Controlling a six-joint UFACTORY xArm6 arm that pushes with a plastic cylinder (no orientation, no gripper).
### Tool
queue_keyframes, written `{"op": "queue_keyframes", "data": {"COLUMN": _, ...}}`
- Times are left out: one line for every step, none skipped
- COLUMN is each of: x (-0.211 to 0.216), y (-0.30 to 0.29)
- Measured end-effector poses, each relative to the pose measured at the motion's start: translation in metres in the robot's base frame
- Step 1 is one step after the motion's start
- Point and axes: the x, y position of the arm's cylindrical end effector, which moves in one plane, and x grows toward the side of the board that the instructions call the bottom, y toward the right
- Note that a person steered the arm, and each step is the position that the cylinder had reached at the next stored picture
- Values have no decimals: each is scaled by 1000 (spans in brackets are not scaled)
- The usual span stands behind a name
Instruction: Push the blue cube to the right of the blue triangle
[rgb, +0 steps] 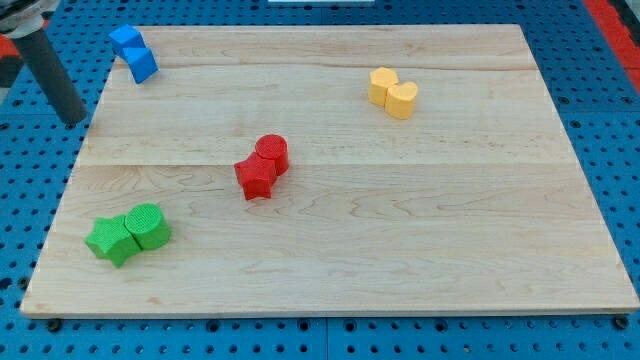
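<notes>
Nearest, at approx 7 o'clock from counter (400, 250) centre: two green blocks touching. Green star-ish block (111, 240) on view's left, green rounded block (149, 225) at its 2 o'clock, pressed against it. Both close to counter's bottom-left corner, well inside the edge.

Mid-counter, just left of centre: two red blocks, also touching. Red star-shaped block (256, 176) nearer, red cylinder (272, 153) at its 1 o'clock. Well apart from the greens.

Further back, approx 1 o'clock from centre: yellow pair, touching. Yellow block (381, 86) on view's left, shape hard to call, maybe pentagon-ish; yellow heart-like block (402, 99) at its 4 o'clock. Well apart from everything else.

Farthest, approx 10–11 o'clock, at counter's top-left corner: the two blue task pieces, in contact. Blue cube (126, 39) at the very back, near the top edge; blue triangle (141, 64) at its 5 o'clock, just in front, close to the left edge. Shapes small at this range, so which is which not fully certain. As seen, cube sits up and slightly left of triangle, not on its right.

Dark rod leaning in from view's top-left, off the wood, over the blue pegboard (30, 200). My tip (74, 121) just beside counter's left edge, at approx 7–8 o'clock from the triangle, near but not touching either blue piece.

No jaws on this arm, only the rod; no open/closed state to give.
</notes>
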Motion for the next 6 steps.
{"op": "queue_keyframes", "data": {"x": -99, "y": 8}}
{"op": "queue_keyframes", "data": {"x": -137, "y": -2}}
{"op": "queue_keyframes", "data": {"x": -166, "y": -2}}
{"op": "queue_keyframes", "data": {"x": -167, "y": -1}}
{"op": "queue_keyframes", "data": {"x": -138, "y": 87}}
{"op": "queue_keyframes", "data": {"x": -96, "y": 130}}
